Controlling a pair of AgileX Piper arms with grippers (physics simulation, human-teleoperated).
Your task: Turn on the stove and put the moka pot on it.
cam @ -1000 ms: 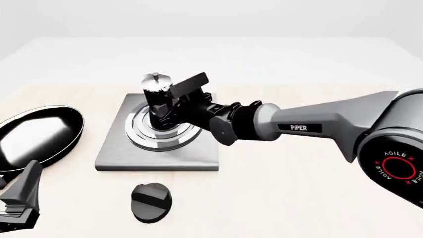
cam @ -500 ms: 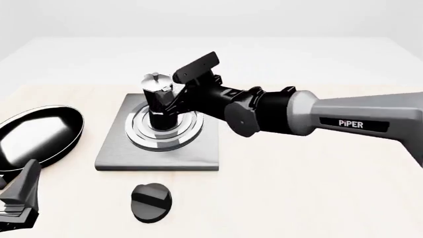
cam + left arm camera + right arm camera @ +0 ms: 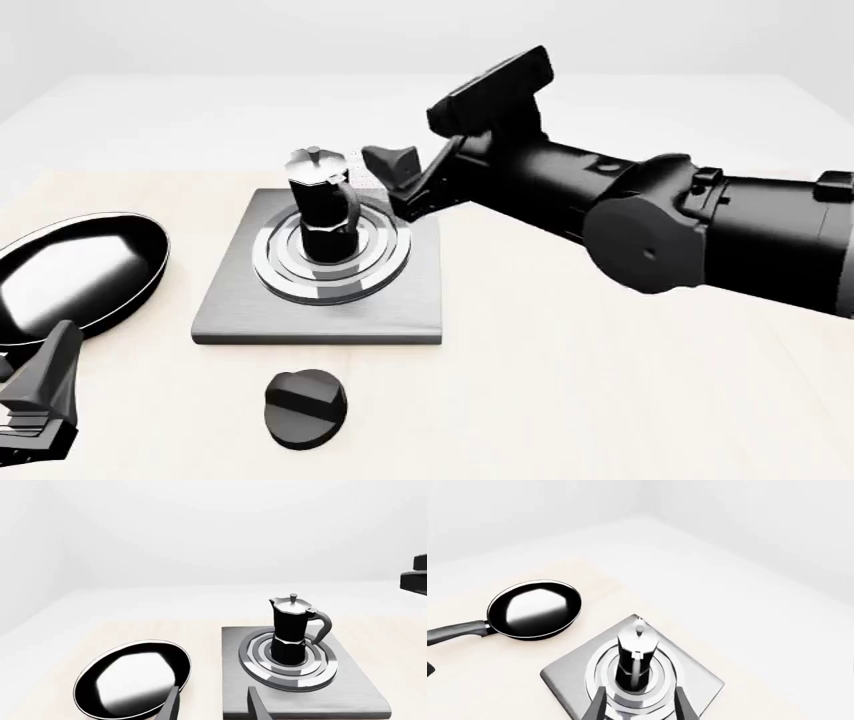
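Observation:
The black moka pot (image 3: 320, 208) with its silver lid stands upright on the silver rings of the grey stove slab (image 3: 227, 312). It also shows in the left wrist view (image 3: 290, 630) and from above in the right wrist view (image 3: 634, 655). My right gripper (image 3: 400, 182) hangs open just right of and above the pot, apart from it, with nothing between its fingers (image 3: 684, 706). The stove's black round knob (image 3: 304, 405) lies on the table in front of the slab. My left gripper (image 3: 38, 400) is open and low at the front left, its fingers (image 3: 170, 707) spread.
A shiny black frying pan (image 3: 74, 275) lies left of the stove, its handle reaching toward my left gripper. The right arm's thick body spans the right half of the front view, above the table.
My right gripper has let go of the moka pot and drawn back up and to the right. The pot stays on the rings. The left arm has not moved.

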